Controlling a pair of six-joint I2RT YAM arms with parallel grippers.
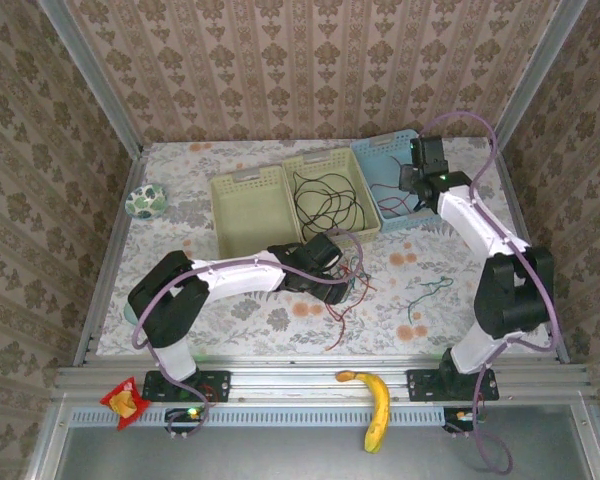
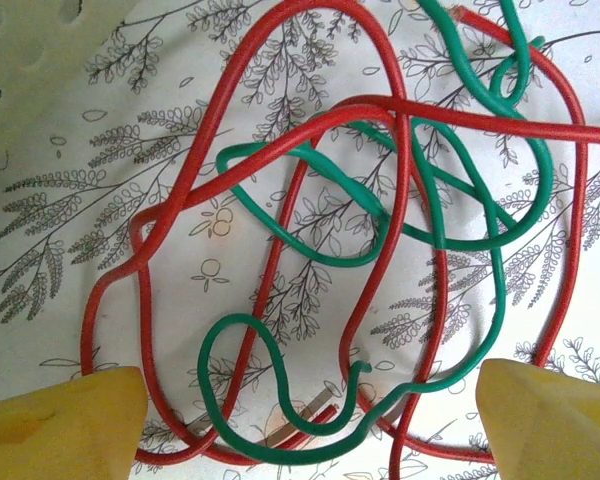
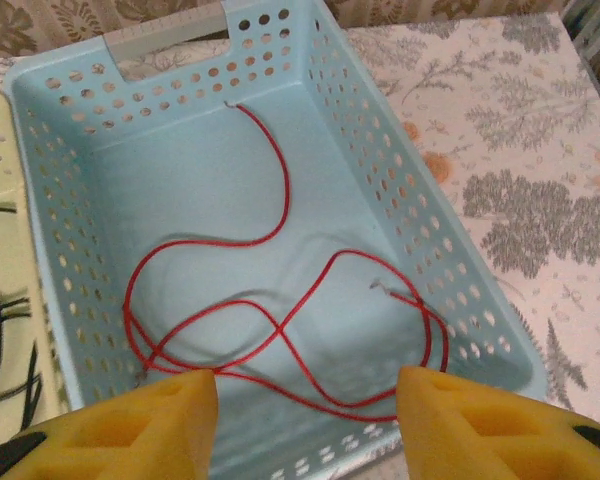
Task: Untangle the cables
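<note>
Cables (image 1: 355, 278) knotted on the table, both grippers open

A tangle of red cable (image 2: 404, 170) and green cable (image 2: 208, 365) lies on the flowered table (image 1: 280, 322), just in front of the middle basket (image 1: 320, 160). The left wrist view shows the two strands looping over and under each other many times, flat on the cloth. The left gripper (image 2: 300, 425) hangs right over this knot. Its yellow fingers (image 2: 65, 420) are wide apart, one on each side of the pile, and nothing is pinched between them.

A second green cable (image 1: 427, 293) lies by itself on the table, to the right of the knot and apart from it.

Three baskets stand side by side across the far part of the table. Black cables (image 1: 325, 200) lie in loose loops inside the middle basket. The yellow basket (image 1: 250, 215) is on its left and the blue basket (image 3: 380, 150) on its right.

The right gripper (image 3: 305, 420) is over the blue basket with its jaws apart, holding nothing. Another red cable (image 3: 285, 195) lies on the floor of that basket in a few crossing loops, below the fingers. The fingertips do not touch it.

A banana (image 1: 373, 410) lies on the metal rail at the near edge, between the two arm bases. A red packet (image 1: 123, 402) sits on the rail near the left arm's base. A round green-and-white ball (image 1: 145, 202) rests at the far left of the table.
</note>
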